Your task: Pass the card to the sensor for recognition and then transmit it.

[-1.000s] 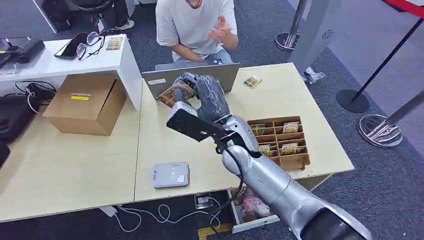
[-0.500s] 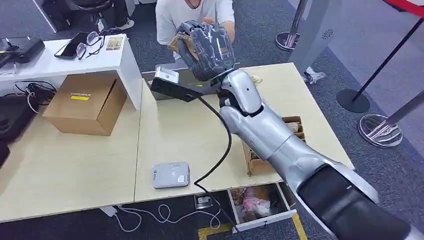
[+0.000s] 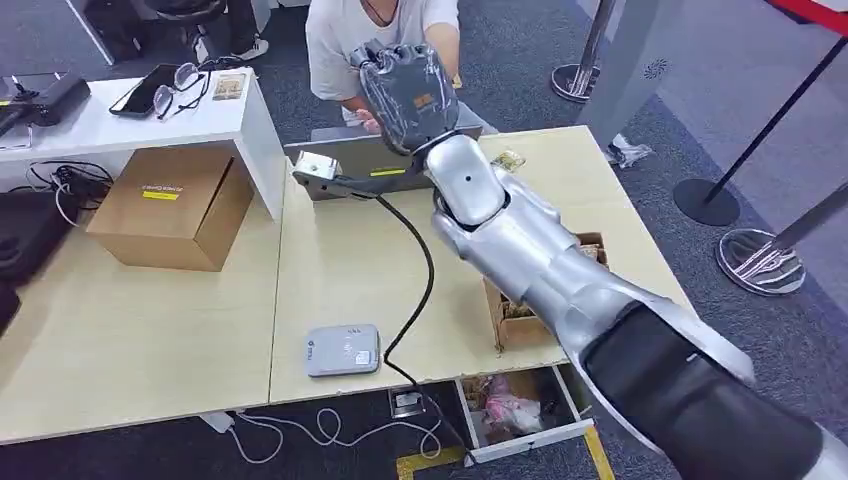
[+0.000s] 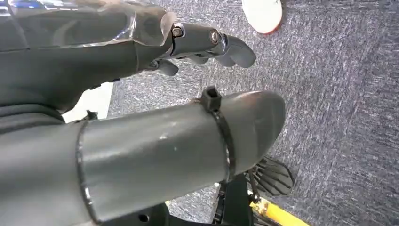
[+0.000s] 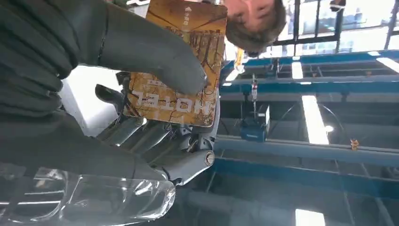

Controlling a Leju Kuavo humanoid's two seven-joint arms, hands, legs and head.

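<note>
Grey carpet (image 3: pixel 700 130) covers the floor around a light wooden table (image 3: pixel 330 280), and a person in a pale shirt (image 3: pixel 345 40) sits at its far side. Raised high above the far edge of the table, the right hand (image 3: pixel 405 90) reaches toward this person. In the right wrist view the right hand grips the card (image 5: pixel 181 66), a yellow-brown one with the word HOTEL printed on it; the thick thumb (image 5: pixel 155 56) presses on the card's face and the darker fingers (image 5: pixel 155 136) lie behind it. The card stands out past the thumb, toward the person.

Below the hand and nearer to the robot, the grey sensor (image 3: pixel 342 349) lies flat on the table, well apart from the card. Just behind the hand's wrist, a laptop (image 3: pixel 370 165) stands on the table's far edge. Under the right forearm sits a brown cardboard tray with compartments (image 3: pixel 510 325), partly hidden by the arm. A cardboard box (image 3: pixel 175 205) rests far to the left of the hand.

The left hand (image 4: pixel 141 52) hangs over the carpet with its fingers spread loosely and nothing in them.
</note>
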